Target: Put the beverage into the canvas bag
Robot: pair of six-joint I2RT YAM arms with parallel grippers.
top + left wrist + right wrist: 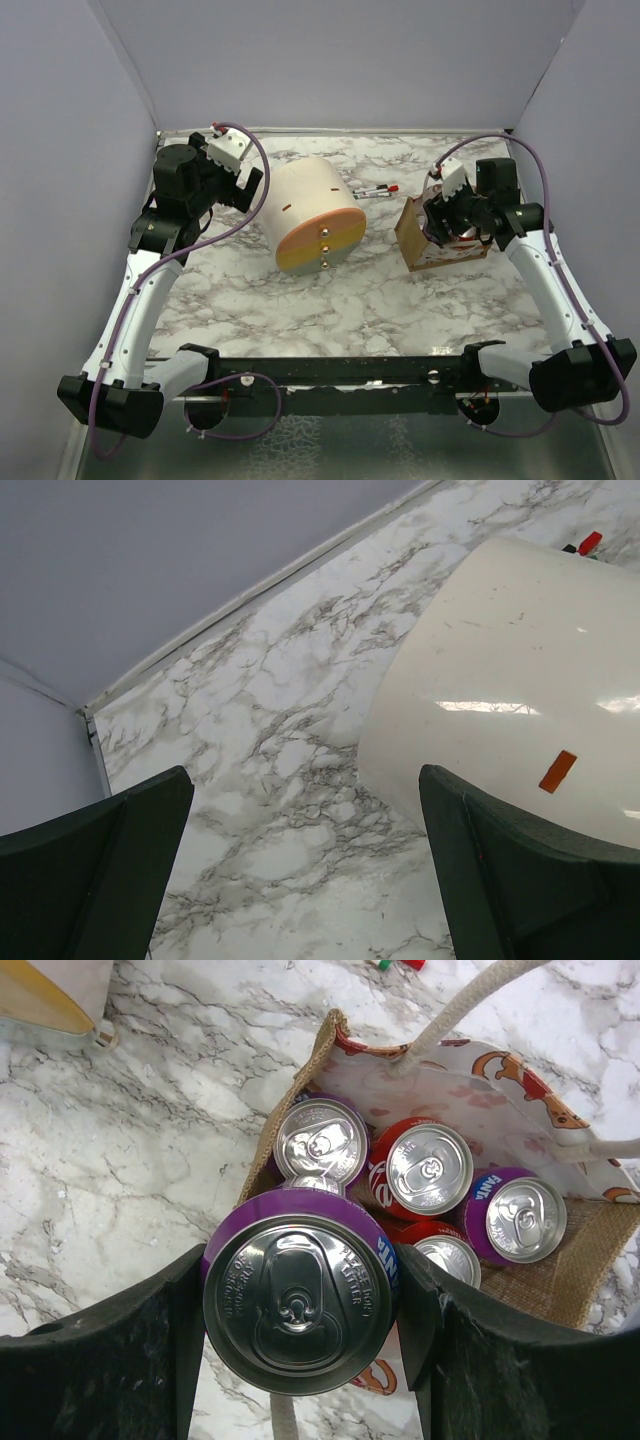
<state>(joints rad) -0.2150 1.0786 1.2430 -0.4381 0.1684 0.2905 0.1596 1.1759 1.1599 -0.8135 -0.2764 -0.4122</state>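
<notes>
Purple can (300, 1305) is upright, long axis vertical, lid toward the wrist camera, clamped in the right jaws over the open canvas bag's (570, 1280) edge on the counter (130, 1160); left jaws spread wide, empty

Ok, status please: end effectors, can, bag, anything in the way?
Right end effector shut on purple can, over bag. Left end effector open, empty, beside cylinder. Bag crowded with cans.

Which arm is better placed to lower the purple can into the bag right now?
Right. The right gripper is shut on the purple can, over the open bag, which already holds other cans. The left gripper is open and empty, over by the cream cylinder.
</notes>
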